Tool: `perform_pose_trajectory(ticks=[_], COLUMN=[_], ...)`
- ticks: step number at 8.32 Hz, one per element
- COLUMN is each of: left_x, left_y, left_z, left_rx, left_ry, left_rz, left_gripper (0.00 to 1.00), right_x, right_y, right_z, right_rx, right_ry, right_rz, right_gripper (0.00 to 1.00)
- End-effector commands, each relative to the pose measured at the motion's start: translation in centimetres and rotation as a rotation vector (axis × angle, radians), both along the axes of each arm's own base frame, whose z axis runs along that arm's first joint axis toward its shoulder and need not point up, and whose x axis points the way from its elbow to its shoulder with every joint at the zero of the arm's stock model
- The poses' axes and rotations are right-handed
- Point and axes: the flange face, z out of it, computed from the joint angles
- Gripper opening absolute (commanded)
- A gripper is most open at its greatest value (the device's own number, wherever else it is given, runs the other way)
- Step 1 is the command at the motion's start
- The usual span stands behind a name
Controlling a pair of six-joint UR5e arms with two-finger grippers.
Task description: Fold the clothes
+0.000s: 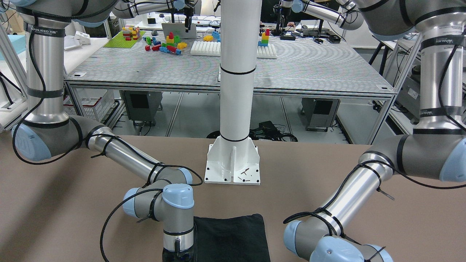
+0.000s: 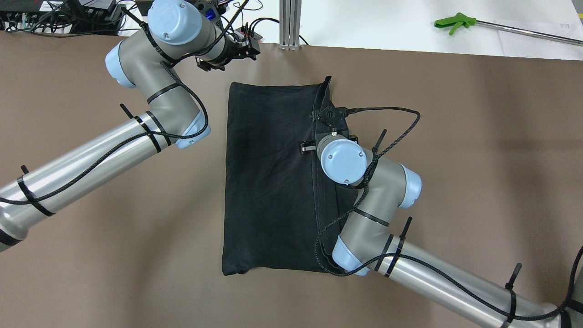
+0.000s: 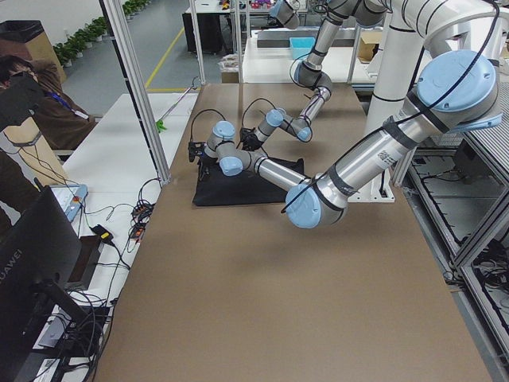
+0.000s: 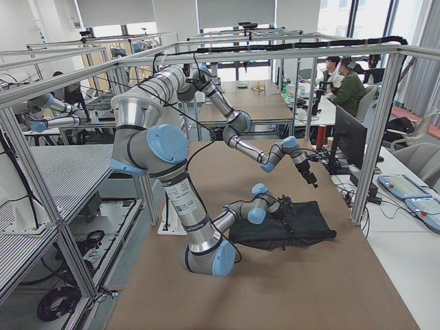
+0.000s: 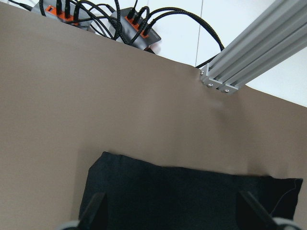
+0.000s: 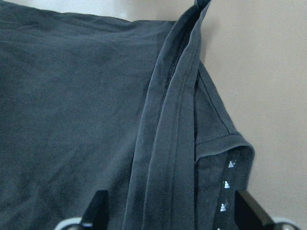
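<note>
Brown matte desk (image 2: 91, 273); white table (image 2: 387, 23) butts its far edge, w/ a green grabber tool (image 2: 455, 21) on it. Alu frame post (image 5: 249, 62) stands at that edge, cable hub (image 5: 129, 31) w/ orange ports to its left. Across the aisle: slatted alu table (image 1: 309, 69), coloured building blocks (image 1: 164, 43) on top, white basket (image 1: 89, 105) under its left end. Grey floor (image 3: 151, 32) w/ yellow line (image 3: 169, 54), potted plants (image 3: 79, 38) far back. Daylit windows (image 4: 361, 17); seated people (image 4: 347, 86) far right.

Robotics lab, clearly: behind the white pillar (image 1: 237, 91) a slatted bench (image 1: 320, 69) carries toy bricks (image 1: 165, 43), more robot arms (image 4: 39, 126) work there, aluminium framing (image 4: 380, 130) surrounds it, seated people (image 4: 349, 86) beyond.
</note>
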Motion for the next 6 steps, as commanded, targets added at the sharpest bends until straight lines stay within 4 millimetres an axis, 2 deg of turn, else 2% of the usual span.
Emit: perform_pose_trajectory(ticks=[1,6], left_x=[-0.1,-0.1], left_y=[-0.2,-0.2], left_z=[0.5,0.5], left_rx=[-0.004,-0.004], left_ry=[-0.008,-0.008], left_rz=[-0.001,-0.001], left_gripper=[0.95,0.95], right_x=[-1.7,-3.0], right_y=[-1.1,-0.3], right_z=[0.5,2.1], right_rx=[-0.018,-0.043], right_ry=[0.034,0.048], right_rz=[-0.002,-0.01], right_gripper=[0.93,0.91])
